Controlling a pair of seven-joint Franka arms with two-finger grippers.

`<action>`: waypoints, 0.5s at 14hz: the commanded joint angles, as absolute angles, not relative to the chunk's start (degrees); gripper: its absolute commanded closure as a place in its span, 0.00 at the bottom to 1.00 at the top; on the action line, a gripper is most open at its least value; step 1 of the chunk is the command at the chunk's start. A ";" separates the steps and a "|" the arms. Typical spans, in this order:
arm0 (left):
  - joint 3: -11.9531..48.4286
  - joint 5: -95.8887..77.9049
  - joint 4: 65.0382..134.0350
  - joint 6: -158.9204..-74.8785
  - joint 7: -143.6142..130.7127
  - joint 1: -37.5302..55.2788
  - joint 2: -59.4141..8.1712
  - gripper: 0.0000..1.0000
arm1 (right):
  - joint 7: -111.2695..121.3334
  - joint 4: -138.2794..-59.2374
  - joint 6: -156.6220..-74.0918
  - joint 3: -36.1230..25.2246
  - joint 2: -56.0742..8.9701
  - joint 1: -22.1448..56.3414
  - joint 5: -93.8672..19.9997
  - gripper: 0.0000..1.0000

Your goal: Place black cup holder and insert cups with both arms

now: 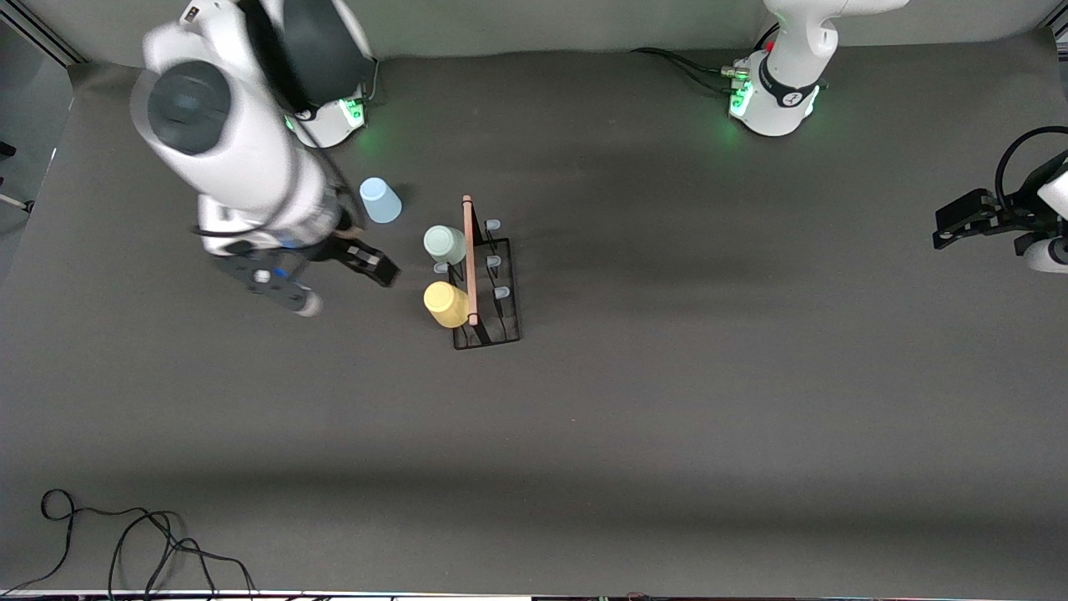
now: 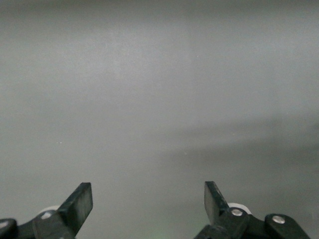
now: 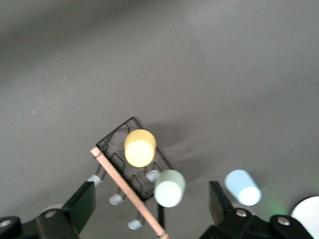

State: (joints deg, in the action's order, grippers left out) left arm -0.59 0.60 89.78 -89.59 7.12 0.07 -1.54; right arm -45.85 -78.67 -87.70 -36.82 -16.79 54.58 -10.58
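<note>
The black cup holder was seen mid-desk with the yellow cup and green cup on its pegs; the blue cup was left just beside it. Both the right claw and the parked left claw were spread wide, empty. The rack could be knocked by a low reach. No writing was legible.

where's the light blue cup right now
The light blue cup stands on the table, off the black cup holder, farther from the front camera than the pale green cup, toward the right arm's end.
</note>
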 commanded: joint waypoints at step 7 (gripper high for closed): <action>-0.70 0.62 89.30 -88.68 7.21 0.44 -0.79 0.00 | -13.49 -87.27 -85.87 -15.17 -1.32 22.84 -1.06 0.00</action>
